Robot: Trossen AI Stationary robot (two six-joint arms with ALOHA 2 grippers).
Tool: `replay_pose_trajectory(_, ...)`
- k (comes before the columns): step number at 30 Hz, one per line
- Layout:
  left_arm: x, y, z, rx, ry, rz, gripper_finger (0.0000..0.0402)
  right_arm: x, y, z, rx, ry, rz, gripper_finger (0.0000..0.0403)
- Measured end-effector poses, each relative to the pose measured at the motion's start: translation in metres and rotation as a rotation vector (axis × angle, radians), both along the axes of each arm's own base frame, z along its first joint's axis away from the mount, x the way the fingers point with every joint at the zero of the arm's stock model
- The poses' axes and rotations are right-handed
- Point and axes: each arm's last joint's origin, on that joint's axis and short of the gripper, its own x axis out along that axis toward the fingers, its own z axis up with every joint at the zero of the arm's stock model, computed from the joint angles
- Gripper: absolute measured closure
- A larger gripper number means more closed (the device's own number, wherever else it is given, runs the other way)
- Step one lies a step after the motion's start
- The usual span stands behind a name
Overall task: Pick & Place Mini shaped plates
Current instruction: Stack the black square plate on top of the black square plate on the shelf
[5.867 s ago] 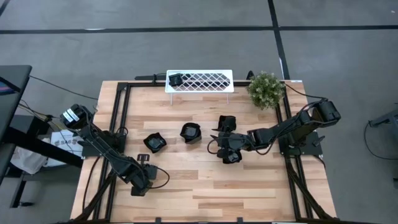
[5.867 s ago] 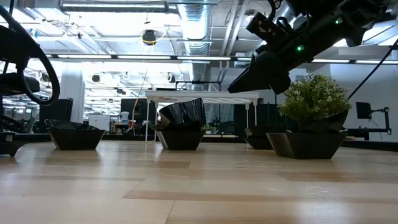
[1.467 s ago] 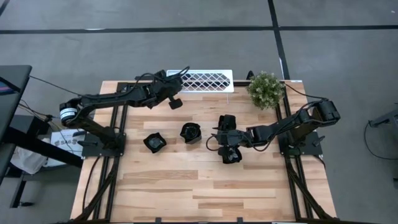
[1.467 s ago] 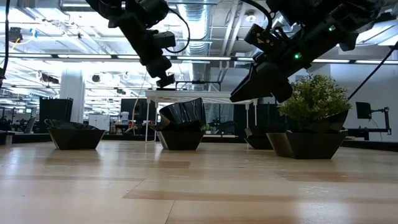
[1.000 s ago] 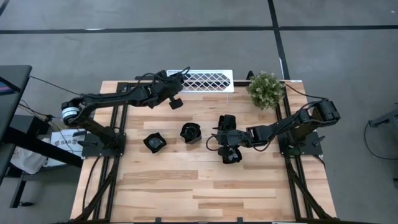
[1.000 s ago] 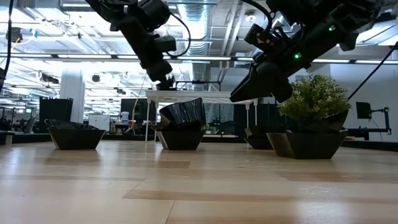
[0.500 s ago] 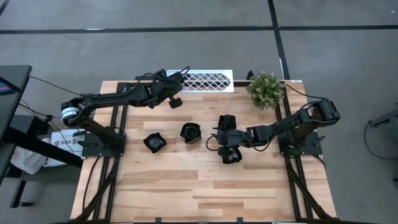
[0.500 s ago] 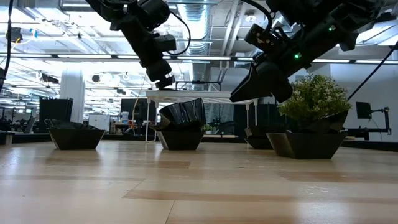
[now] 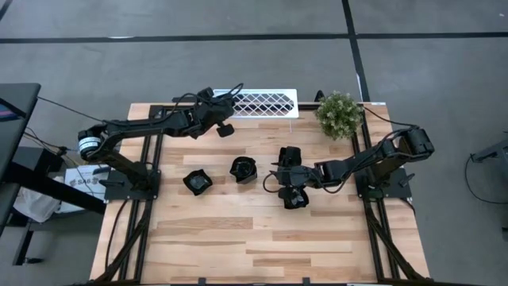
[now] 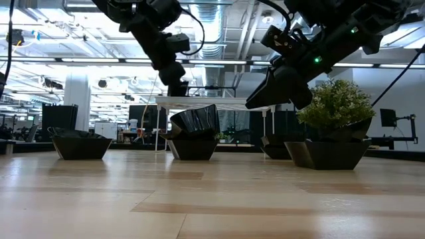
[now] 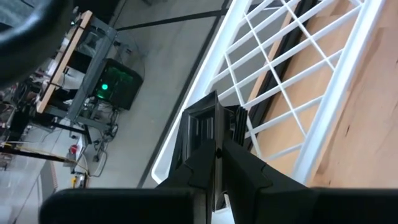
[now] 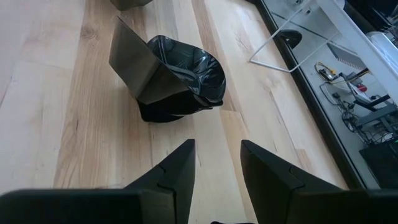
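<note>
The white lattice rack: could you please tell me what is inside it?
Black mini plates stand on edge at the rack's left end, at the left pincer. From above, the arm covers that end.

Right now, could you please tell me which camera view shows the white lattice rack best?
The high view: the white lattice rack shows whole at the table's far edge, with the left hand at its end. The left wrist view shows only nearby bars; the low view, a distant side-on strip; the right wrist view, only an edge and thin legs.
</note>
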Motion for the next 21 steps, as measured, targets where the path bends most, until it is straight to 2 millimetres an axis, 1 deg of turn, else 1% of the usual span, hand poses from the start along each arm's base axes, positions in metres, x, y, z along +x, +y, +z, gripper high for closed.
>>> replay_pose_trajectory(21,0.0015,0.0002,0.001,-0.002,-0.022,-0.01,0.0368,0.0002,0.0,0.0003,0.0,-0.003,0.0,0.028)
